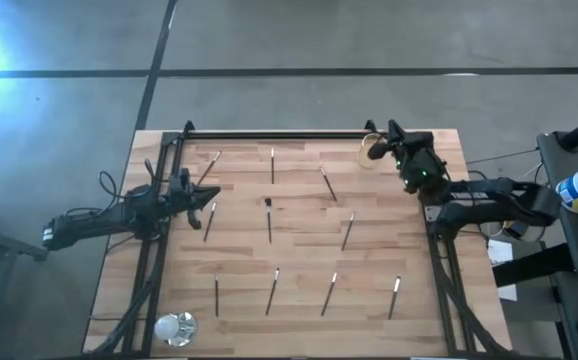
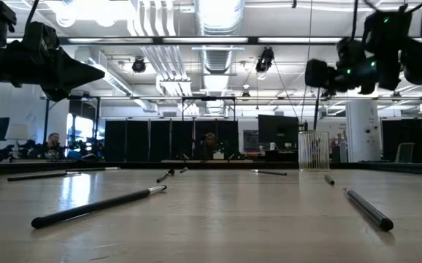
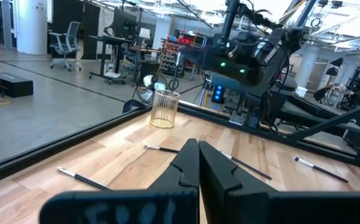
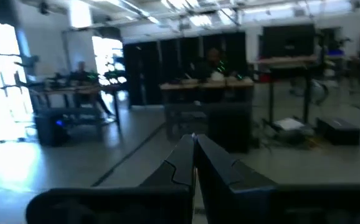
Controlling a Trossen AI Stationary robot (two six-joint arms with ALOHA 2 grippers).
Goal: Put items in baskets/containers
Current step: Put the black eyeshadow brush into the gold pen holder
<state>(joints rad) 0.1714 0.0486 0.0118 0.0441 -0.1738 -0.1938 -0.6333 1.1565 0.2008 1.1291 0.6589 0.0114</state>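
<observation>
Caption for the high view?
Pen-like sticks scattered on table; both grippers, left and right, shut, cup at far-right corner.

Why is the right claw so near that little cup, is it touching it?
Apart. In the low view the right gripper hangs shut in the air, well above the cup, which stands on the table with open space between them.

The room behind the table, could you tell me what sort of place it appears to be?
Probably an open-plan lab or workshop: exposed ceiling ducts with strip lights, a bare concrete floor, and desks with monitors and office chairs, where people sit working beyond the wooden table.
</observation>
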